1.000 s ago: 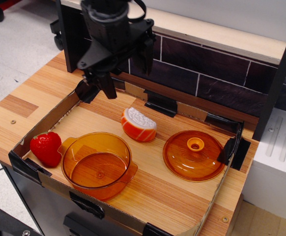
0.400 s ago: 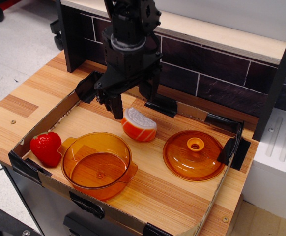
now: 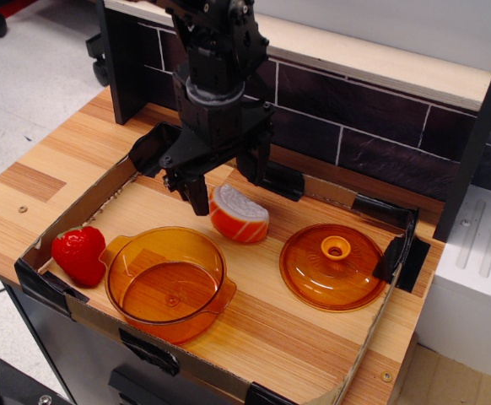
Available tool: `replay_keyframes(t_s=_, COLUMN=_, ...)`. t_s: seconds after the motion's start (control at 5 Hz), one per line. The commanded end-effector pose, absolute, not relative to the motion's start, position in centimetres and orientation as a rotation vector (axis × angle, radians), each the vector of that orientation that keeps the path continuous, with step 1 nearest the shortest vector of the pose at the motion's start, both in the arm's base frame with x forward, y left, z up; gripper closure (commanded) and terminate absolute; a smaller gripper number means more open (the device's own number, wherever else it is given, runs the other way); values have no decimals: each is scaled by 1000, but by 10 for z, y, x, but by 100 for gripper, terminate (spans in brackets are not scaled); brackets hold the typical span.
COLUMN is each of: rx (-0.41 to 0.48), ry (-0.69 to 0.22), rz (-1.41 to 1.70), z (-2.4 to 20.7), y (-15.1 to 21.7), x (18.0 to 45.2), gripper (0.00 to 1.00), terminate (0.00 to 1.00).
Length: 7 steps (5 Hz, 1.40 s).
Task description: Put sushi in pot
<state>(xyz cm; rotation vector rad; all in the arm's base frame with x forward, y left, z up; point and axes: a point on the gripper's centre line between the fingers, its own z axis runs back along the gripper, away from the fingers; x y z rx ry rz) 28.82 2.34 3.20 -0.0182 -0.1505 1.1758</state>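
The sushi (image 3: 239,215) is an orange nigiri with pale stripes and a white ribbed rice side facing up. It lies in the middle of the shallow cardboard tray (image 3: 102,198). The transparent orange pot (image 3: 169,283) stands in front of it, to the left, with nothing in it. My gripper (image 3: 227,186) is open, low over the sushi. One finger (image 3: 196,192) stands to the sushi's left and the other behind it to the right. The jaws straddle the sushi without closing on it.
A red strawberry (image 3: 80,255) lies left of the pot near the tray's left corner. The flat orange lid with a knob (image 3: 334,266) lies at the right. A dark tiled wall (image 3: 364,126) stands behind the tray.
My gripper has moved down to a spot over the sushi. The sushi, pot, lid and strawberry have not moved.
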Motion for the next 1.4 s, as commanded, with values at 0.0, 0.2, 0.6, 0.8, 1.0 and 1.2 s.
replay_keyframes(t_s=0.0, rx=3, ry=-151, rz=1171, z=26, y=30, x=286, gripper=0, terminate=0)
replay_keyframes(t_s=0.2, rx=-8, ry=-216, rz=1133, z=22, y=30, x=284, gripper=100, terminate=0)
replay_keyframes(t_s=0.6, rx=-77, ry=-209, rz=1140, z=45, y=29, x=288, gripper=100, terminate=0)
replay_keyframes(t_s=0.8, rx=-142, ry=-217, rz=1158, z=76, y=23, x=292, gripper=100, terminate=0)
replay_keyframes(t_s=1.0, rx=-193, ry=-180, rz=1151, z=102, y=12, x=281, gripper=100, terminate=0)
replay_keyframes(t_s=1.2, rx=-185, ry=-135, rz=1057, z=101, y=7, x=249, gripper=100, terminate=0)
